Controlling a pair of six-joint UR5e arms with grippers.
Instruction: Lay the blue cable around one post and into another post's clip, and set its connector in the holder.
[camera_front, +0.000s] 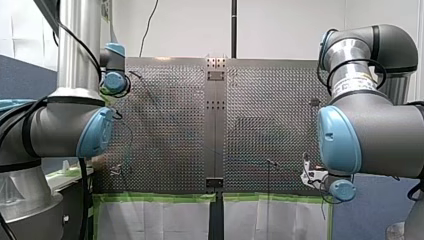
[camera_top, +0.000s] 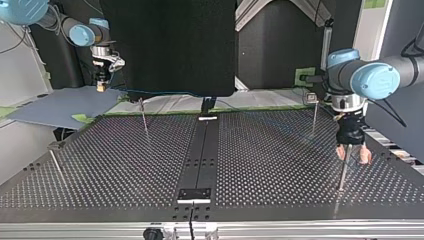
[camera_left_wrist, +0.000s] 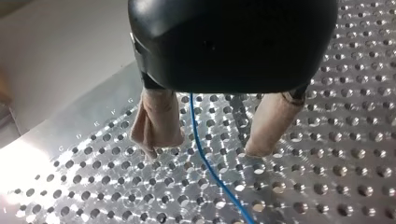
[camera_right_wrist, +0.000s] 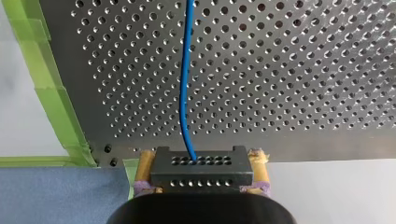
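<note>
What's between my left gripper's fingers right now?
The blue cable runs between the open fingers, touching neither, over the table; the left wrist view shows it.

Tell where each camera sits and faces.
Front view: behind my left arm and my right arm, facing over the table.
Top view: across the table, facing both arms.
Left wrist view: from that wrist, over my left tool, open.
Right wrist view: over my right tool, shut on the connector.
Both wrist views share the blue cable.
</note>
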